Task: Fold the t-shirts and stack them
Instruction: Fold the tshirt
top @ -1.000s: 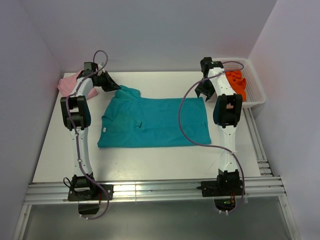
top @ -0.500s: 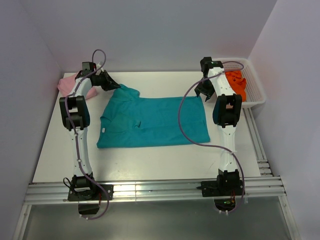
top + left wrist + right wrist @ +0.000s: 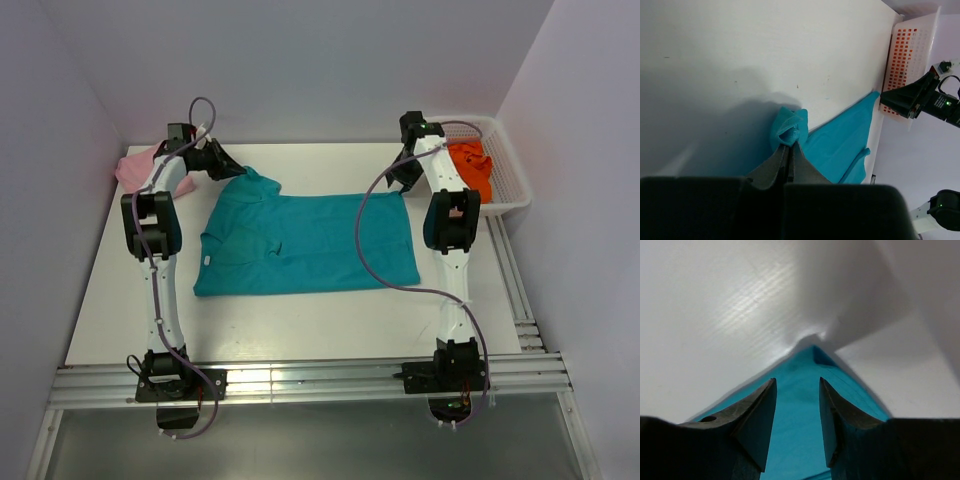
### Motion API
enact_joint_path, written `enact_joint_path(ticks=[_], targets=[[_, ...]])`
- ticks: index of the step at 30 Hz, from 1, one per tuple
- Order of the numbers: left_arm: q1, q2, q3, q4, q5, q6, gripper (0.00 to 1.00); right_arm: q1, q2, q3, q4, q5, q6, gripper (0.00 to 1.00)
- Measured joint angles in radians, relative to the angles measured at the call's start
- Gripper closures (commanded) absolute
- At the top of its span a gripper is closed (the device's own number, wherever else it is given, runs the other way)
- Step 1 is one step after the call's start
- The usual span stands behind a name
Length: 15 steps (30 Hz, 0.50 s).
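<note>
While the teal t-shirt is spread flat, a bunched corner is pinched by the left gripper; the right gripper is seen parted over another corner.

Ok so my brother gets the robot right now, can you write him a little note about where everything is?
Left gripper: shut, pinching the far left corner of the teal t-shirt.
Right gripper: open, jaws over the shirt's far right corner, not gripping.
Pink t-shirt: bunched at the far left of the table, partly behind the left arm.
Orange t-shirt: in the white basket, far right.
Done: teal shirt laid out flat.
Left: fold the teal one, then the others, and stack all three.
</note>
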Motion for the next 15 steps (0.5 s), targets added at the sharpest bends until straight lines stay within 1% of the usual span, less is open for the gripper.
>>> enact_joint_path(ticks=[2, 3, 5, 6, 7, 10, 11, 12, 13, 15], targets=[[-0.005, -0.001, -0.006, 0.005, 0.007, -0.001, 1.0, 0.0, 0.017, 0.022, 0.022, -0.026, 0.004, 0.54], [-0.007, -0.002, -0.01, 0.006, 0.008, -0.001, 1.0, 0.0, 0.027, 0.03, 0.026, -0.037, 0.01, 0.58], [-0.011, -0.002, -0.014, 0.005, 0.01, -0.001, 1.0, 0.001, 0.055, 0.052, 0.032, -0.029, 0.018, 0.59], [-0.013, -0.002, -0.015, 0.005, 0.01, -0.001, 1.0, 0.002, 0.065, 0.071, 0.031, -0.027, 0.022, 0.49], [-0.013, -0.002, -0.016, 0.005, 0.011, -0.002, 1.0, 0.001, 0.073, 0.087, 0.026, -0.026, 0.026, 0.45], [-0.015, -0.002, -0.017, 0.009, 0.018, -0.003, 1.0, 0.007, 0.081, 0.105, 0.015, -0.016, 0.019, 0.46], [-0.016, -0.002, -0.018, 0.009, 0.018, -0.003, 1.0, 0.009, 0.084, 0.107, 0.008, -0.006, 0.015, 0.44], [-0.015, -0.003, -0.019, 0.009, 0.018, -0.003, 1.0, 0.011, 0.084, 0.107, 0.003, 0.007, 0.008, 0.37], [-0.015, -0.003, -0.02, 0.01, 0.018, -0.003, 1.0, 0.012, 0.084, 0.107, -0.003, 0.017, 0.001, 0.35], [-0.015, -0.003, -0.024, 0.01, 0.018, -0.003, 1.0, 0.018, 0.084, 0.107, -0.012, 0.03, -0.018, 0.34]])
